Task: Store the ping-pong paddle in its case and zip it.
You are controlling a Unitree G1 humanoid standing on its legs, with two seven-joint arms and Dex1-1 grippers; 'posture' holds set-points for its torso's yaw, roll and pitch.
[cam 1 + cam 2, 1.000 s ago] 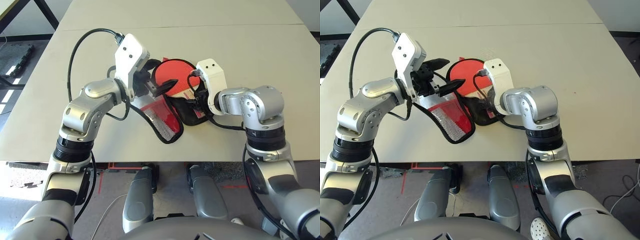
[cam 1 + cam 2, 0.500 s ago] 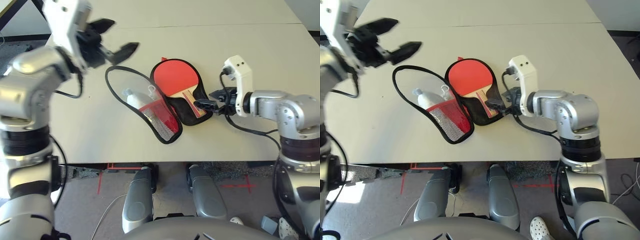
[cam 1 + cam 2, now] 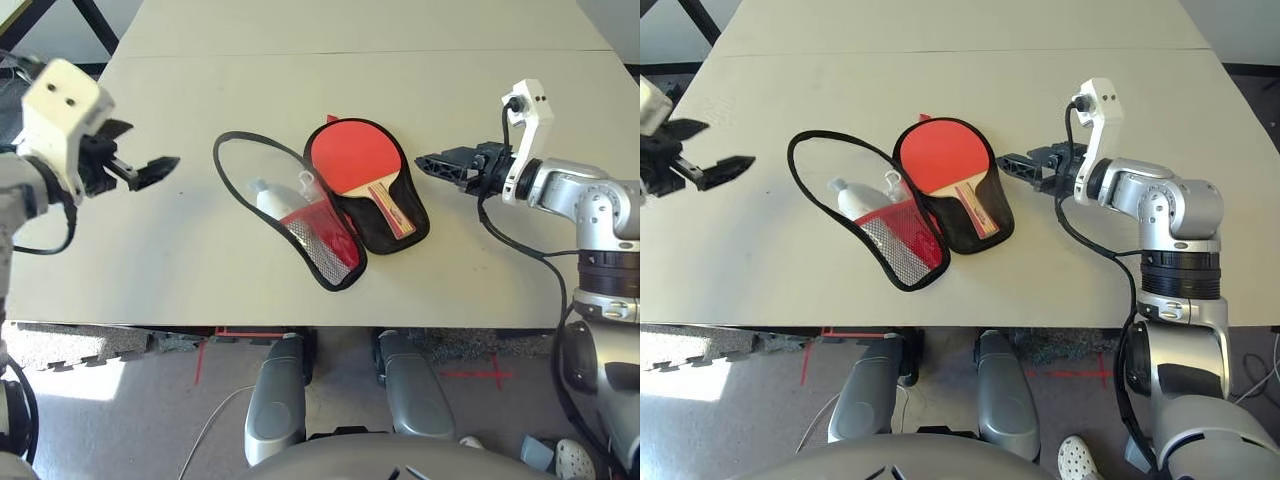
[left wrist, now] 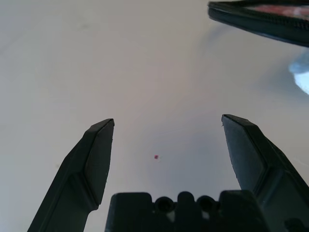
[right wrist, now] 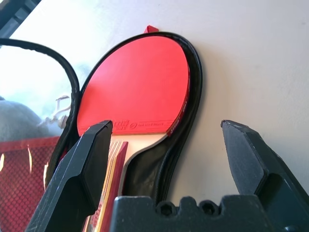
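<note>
The case [image 3: 405,232] lies opened on the table [image 3: 480,290], its mesh flap nearest the front edge, with bare tabletop on both sides and a broad stretch beyond. The paddle [image 3: 352,158] rests in the right half, blade toward the far edge, handle slanting nearer and rightward. Both the left gripper [image 4: 168,118] and right gripper [image 5: 168,123] are spread wide, empty.

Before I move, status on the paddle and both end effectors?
Left end effector, right end effector open, empty. Paddle lying in open case. White bottle under clear flap.
</note>
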